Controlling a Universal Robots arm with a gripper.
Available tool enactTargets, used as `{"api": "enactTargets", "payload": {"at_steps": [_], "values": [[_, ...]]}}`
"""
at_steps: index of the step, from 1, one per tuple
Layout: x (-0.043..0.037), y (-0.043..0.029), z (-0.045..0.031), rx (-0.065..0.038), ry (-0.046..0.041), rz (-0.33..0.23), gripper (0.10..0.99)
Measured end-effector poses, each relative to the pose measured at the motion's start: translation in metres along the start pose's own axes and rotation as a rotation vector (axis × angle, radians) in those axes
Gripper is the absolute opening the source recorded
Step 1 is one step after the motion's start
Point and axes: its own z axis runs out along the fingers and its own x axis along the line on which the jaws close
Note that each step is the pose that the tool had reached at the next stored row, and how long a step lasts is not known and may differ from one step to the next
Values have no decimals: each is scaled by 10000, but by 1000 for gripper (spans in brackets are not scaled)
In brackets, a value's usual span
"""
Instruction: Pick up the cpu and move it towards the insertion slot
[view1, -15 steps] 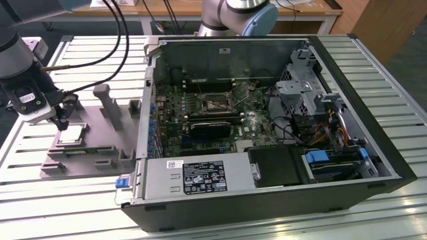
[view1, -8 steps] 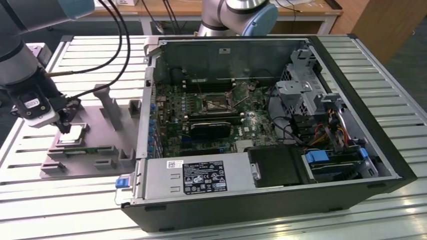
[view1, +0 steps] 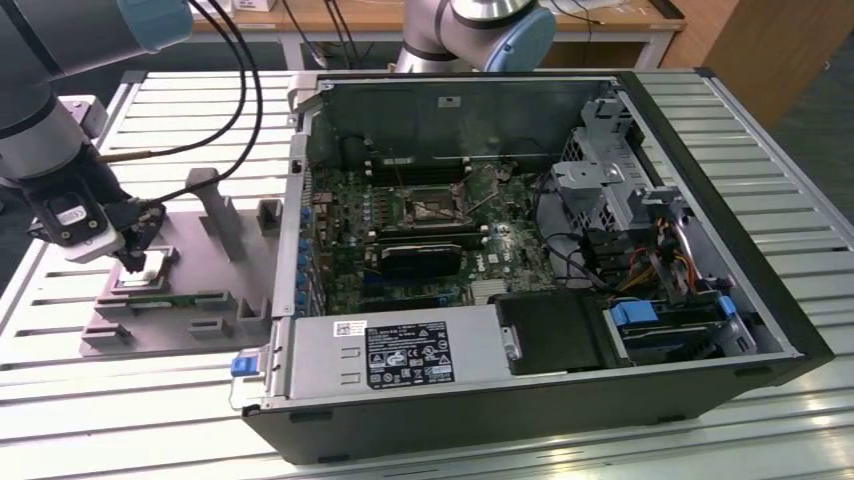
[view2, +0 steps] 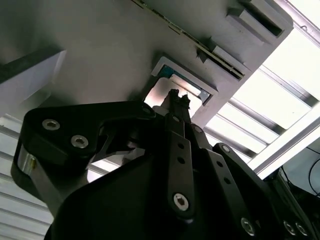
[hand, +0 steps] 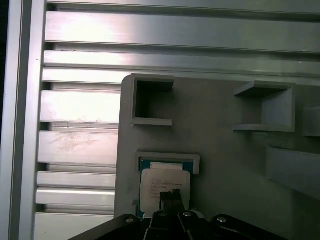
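Silvery-white, the chip (hand: 165, 181) sits at its framed pocket on the grey holder (hand: 225, 130), well apart from the socket (view1: 434, 208) inside the open computer case (view1: 534, 410). The gripper (hand: 172, 196) hangs right over it, fingers pinched together, gripping nothing I can see. I'd say the pickup isn't done and the whole carry remains. Print on the chip and on the white label (view1: 407, 353) in the case is too small to read.
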Motion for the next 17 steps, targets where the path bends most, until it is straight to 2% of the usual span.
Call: {"api": "enactTargets", "payload": {"at_steps": [7,8,9,10,11,13,14,16,17], "values": [[0,0,3,-1,-2,0,114],[0,0,3,-1,-2,0,169],[0,0,4,-1,-2,0,169],[0,0,4,-2,-2,0,231],[0,0,4,-2,-2,0,231],[0,0,5,-1,-3,0,349],[0,0,4,-1,-2,0,349],[0,0,5,-1,-2,0,467],[0,0,5,-1,-2,0,467]]}}
